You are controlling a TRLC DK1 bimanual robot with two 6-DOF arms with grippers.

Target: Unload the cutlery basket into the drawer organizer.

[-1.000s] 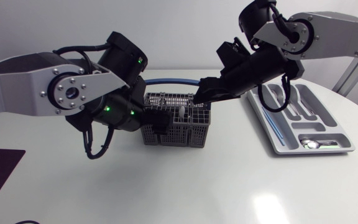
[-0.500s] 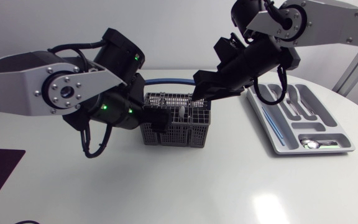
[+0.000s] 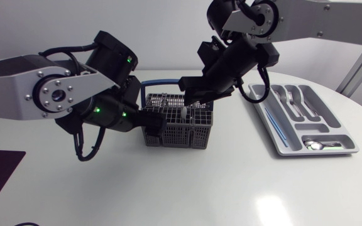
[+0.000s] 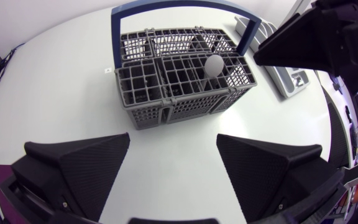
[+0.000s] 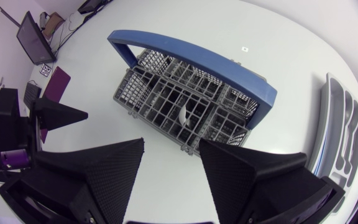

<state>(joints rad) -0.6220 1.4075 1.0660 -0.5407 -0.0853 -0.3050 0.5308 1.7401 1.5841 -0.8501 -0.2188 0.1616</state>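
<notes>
Left gripper (image 4: pixel 173 148): fingers wide apart, empty; at 9 o'clock of the basket, not touching it.
Basket (image 3: pixel 180 125): mid-table, blue handle upright.
Spoon (image 4: pixel 214 64): standing in the basket, bowl up.
Right gripper (image 5: pixel 171 147): fingers wide apart, empty; above the basket's 6 o'clock rim.
Organizer (image 3: pixel 322 130): at 3 o'clock of the basket, well apart; cutlery inside.

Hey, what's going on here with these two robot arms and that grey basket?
Two robot arms are emptying a cutlery basket into a drawer organizer. The left gripper and the right gripper are both open, close to the basket and holding nothing. What looks like a spoon stands in the basket. The organizer, on the right arm's side, already holds some cutlery.
</notes>
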